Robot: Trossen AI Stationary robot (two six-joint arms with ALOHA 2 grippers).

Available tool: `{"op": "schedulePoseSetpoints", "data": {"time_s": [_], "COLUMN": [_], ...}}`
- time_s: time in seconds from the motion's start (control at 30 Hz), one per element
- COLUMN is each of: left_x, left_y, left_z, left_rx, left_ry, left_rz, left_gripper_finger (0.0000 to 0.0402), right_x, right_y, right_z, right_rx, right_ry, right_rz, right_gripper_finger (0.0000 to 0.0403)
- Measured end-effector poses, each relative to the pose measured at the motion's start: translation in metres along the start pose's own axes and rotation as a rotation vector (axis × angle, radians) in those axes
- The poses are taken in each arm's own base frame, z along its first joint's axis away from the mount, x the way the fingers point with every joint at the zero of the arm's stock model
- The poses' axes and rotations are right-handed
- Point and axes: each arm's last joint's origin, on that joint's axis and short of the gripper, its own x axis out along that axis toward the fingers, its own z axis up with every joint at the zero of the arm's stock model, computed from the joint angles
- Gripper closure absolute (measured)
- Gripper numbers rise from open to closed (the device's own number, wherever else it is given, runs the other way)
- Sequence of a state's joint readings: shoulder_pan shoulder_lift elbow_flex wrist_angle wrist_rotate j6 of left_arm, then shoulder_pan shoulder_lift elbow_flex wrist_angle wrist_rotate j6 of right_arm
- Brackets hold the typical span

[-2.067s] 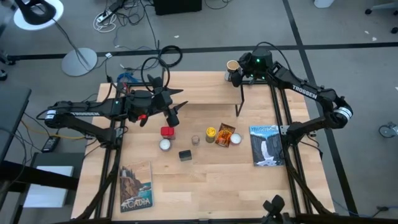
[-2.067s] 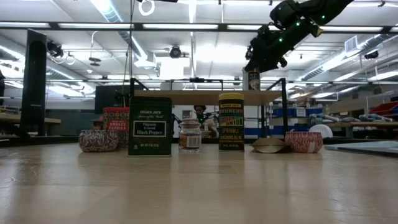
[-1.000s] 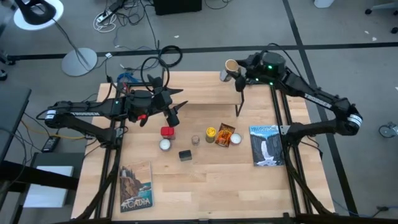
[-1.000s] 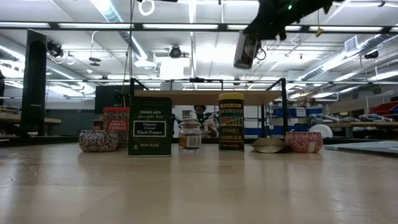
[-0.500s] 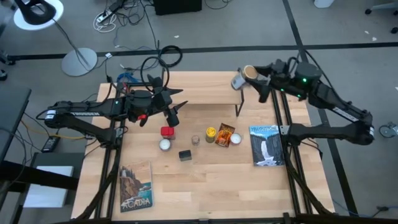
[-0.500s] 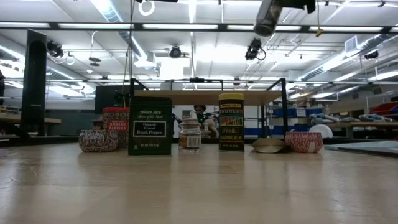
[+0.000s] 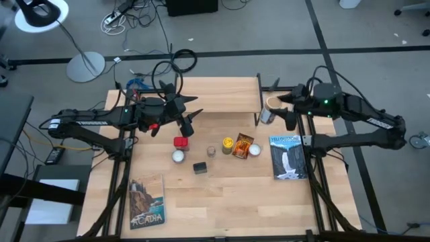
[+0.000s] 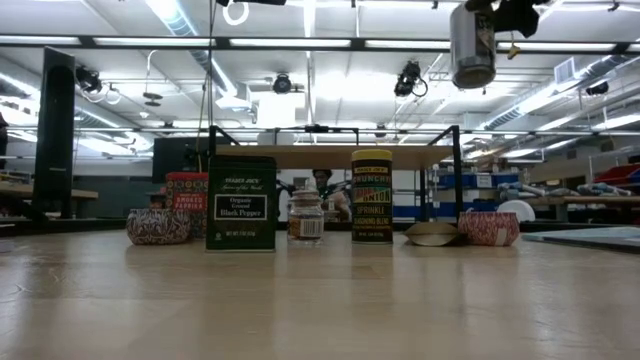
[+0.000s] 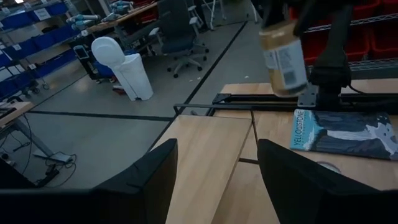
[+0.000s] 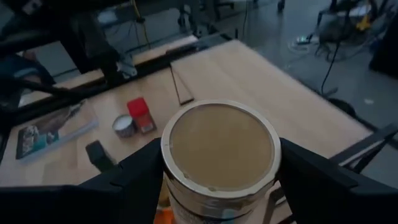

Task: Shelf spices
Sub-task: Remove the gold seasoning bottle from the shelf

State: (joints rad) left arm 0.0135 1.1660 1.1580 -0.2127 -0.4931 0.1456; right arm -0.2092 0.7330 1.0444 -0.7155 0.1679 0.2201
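Above the shelf's (image 7: 222, 94) right end, right gripper (image 7: 281, 111) clenched on the tan cylindrical jar (image 7: 269, 109), carried high off the table. Step in hand, by appearances: bringing this spice from the plank to the tabletop; next, lowering it upright and letting go. Tan-lidded, paper-labelled, hanging upright. Left gripper (image 7: 190, 115) parked by the shelf's left end, jaws apart, empty. Other spices (image 7: 216, 149) unshelved on the tabletop.

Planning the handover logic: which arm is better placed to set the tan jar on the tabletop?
The right. Its gripper already holds the tan jar in the air, just off the shelf. The left gripper hangs empty near the shelf's other end.
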Motion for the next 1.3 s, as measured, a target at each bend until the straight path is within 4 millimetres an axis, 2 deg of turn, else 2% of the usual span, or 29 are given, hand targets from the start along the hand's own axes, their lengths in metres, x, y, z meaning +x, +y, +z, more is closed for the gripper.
{"op": "schedulePoseSetpoints", "data": {"time_s": [0.2, 0.37, 0.63, 0.83, 1.3], "left_x": [0.0, 0.0, 0.0, 0.0, 0.0], "left_y": [0.0, 0.0, 0.0, 0.0, 0.0], "left_z": [0.0, 0.0, 0.0, 0.0, 0.0], "left_rx": [-0.002, -0.007, -0.013, -0.013, -0.017], "left_ry": [0.0, 0.0, 0.003, 0.004, 0.004], "left_rz": [0.0, 0.0, 0.0, 0.0, 0.01], "left_gripper_finger": [0.0175, 0.0175, 0.0175, 0.0175, 0.0175], "right_x": [0.015, 0.035, 0.063, 0.073, 0.077], "right_y": [0.006, 0.009, 0.014, 0.014, 0.01], "right_z": [-0.023, -0.056, -0.105, -0.143, -0.179], "right_rx": [0.039, 0.064, 0.114, 0.161, 0.227], "right_ry": [0.074, 0.133, 0.054, 0.043, 0.007], "right_rz": [-0.025, -0.107, -0.226, -0.291, -0.406], "right_gripper_finger": [0.0131, 0.0131, 0.0131, 0.0131, 0.0131]}}
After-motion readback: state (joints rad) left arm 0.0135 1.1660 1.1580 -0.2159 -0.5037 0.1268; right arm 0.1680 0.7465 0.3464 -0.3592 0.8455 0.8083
